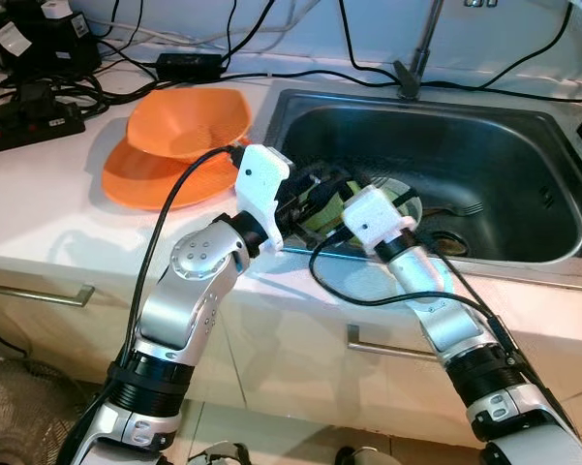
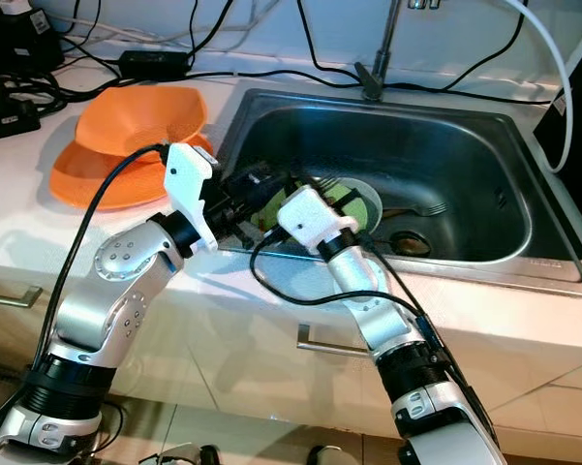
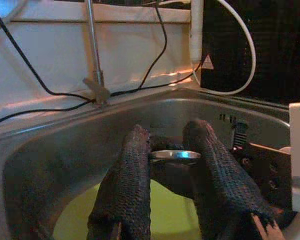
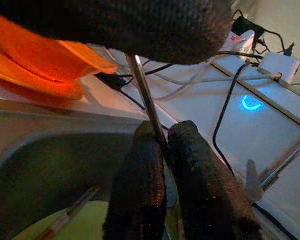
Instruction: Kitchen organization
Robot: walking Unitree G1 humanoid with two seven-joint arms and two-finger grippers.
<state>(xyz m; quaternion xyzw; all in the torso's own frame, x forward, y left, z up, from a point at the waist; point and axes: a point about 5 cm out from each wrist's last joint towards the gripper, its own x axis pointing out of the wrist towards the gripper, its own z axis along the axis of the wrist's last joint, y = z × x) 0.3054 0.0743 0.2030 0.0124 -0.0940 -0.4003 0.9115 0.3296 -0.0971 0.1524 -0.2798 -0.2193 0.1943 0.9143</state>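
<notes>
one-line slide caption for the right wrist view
Right hand pinching a thin metal utensil handle above the steel sink, orange plates on the counter.

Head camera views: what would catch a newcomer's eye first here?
Both grippers meet over the sink's left end above a green plate: the left gripper and the right gripper each pinch a thin metal utensil. Stacked orange dishes sit on the counter to the left.

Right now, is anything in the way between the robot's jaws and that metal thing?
No, nothing. Both pairs of jaws pinch the thin metal utensil, one at each end, above the green plate in the sink.
</notes>
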